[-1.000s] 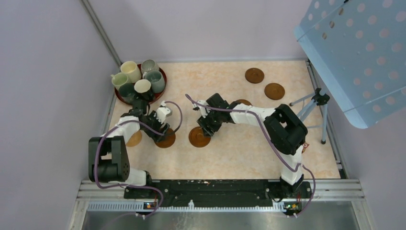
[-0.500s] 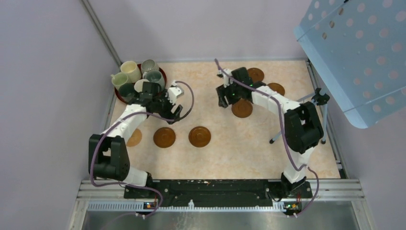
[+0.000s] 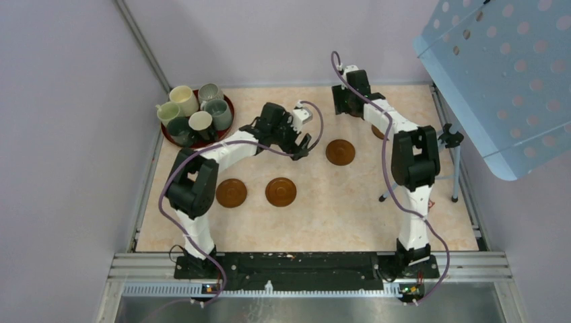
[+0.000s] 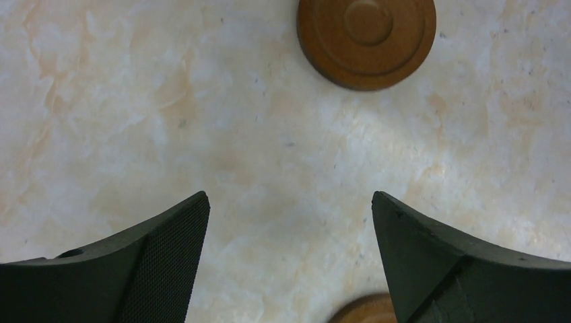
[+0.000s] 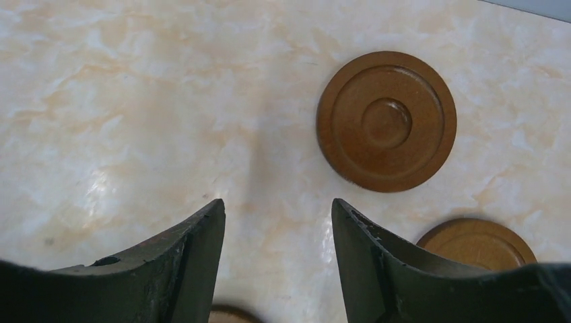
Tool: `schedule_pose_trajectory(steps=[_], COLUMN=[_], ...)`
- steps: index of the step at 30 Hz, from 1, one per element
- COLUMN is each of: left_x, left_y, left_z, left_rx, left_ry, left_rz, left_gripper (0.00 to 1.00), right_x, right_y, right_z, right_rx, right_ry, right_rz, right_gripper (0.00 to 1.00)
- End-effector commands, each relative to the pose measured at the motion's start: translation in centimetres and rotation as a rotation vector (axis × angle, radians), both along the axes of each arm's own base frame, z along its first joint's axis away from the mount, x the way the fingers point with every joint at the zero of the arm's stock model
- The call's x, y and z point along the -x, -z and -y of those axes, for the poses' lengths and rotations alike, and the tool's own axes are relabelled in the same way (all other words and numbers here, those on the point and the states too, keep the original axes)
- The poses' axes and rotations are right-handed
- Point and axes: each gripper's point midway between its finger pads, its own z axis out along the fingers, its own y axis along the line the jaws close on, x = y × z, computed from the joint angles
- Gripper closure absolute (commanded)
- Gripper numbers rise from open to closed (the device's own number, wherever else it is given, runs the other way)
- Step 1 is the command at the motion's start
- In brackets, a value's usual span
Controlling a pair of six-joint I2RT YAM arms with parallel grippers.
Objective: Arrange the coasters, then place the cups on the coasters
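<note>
1. brown coasters are lying flat on the marbled table [image 3: 323, 222], none bearing a cup.
2. one coaster [image 3: 231, 192] and a second [image 3: 281, 192] are sitting side by side near the left arm's elbow; a third [image 3: 340, 152] is lying at mid-table, well apart from them.
3. a fourth coaster [image 3: 376, 132] is showing only partly, under the right arm.
4. six cups [image 3: 200, 121] are standing bunched together on the red tray [image 3: 229, 105] at the far left corner, all apart from the coasters.
5. left gripper [image 4: 289, 202] is hovering over bare table between the tray and the third coaster. its jaws are standing wide apart and gripping nothing.
6. in the left wrist view, one coaster is lying ahead of the fingers, and the rim of another is peeking in at the bottom edge.
7. right gripper [image 5: 277, 208] is reaching to the far edge of the table. its jaws are standing partly apart, with only bare table between them.
8. in the right wrist view, one coaster is lying ahead and to the right of the fingers, touching neither; another is peeking out beside the right-hand finger.
</note>
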Motion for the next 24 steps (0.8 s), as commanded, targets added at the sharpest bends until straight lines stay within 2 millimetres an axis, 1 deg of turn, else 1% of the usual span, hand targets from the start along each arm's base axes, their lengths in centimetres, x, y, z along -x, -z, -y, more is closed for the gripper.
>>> schedule_pose_trajectory(steps=[1, 5, 13, 16, 17, 18, 22, 24], left_x=[-2.9, -3.8, -3.7, -4.3, -4.6, -4.9, -5.7, -5.9], left_y=[-2.4, -1.9, -0.4, -0.2, 0.0, 0.2, 1.4, 2.4], left_z=[4.7, 7.3, 11.9, 12.8, 13.0, 13.1, 13.8, 14.1], left_rx=[0.084, 0.120, 0.122, 0.136, 0.137, 0.140, 0.135, 0.123], left_ry=[-0.037, -0.038, 0.006, -0.006, -0.013, -0.021, -0.027, -0.022], left_rz=[0.088, 0.111, 0.189, 0.199, 0.200, 0.200, 0.185, 0.170], left_gripper=[0.05, 0.04, 0.01, 0.01, 0.01, 0.01, 0.01, 0.01], right_x=[-4.1, -6.0, -8.8, -10.0, -10.3, -10.7, -11.7, -12.1], right_y=[-0.1, 0.4, 0.7, 0.9, 1.6, 1.6, 2.3, 2.7], right_z=[2.2, 3.4, 5.8, 7.0, 7.3, 7.6, 8.5, 8.7], right_rx=[0.005, 0.010, 0.012, 0.011, 0.010, 0.011, 0.028, 0.035], right_ry=[0.131, 0.172, 0.262, 0.306, 0.315, 0.327, 0.355, 0.358], right_rz=[0.064, 0.090, 0.151, 0.169, 0.165, 0.171, 0.180, 0.182], right_gripper=[0.41, 0.41, 0.43, 0.43, 0.43, 0.43, 0.42, 0.42])
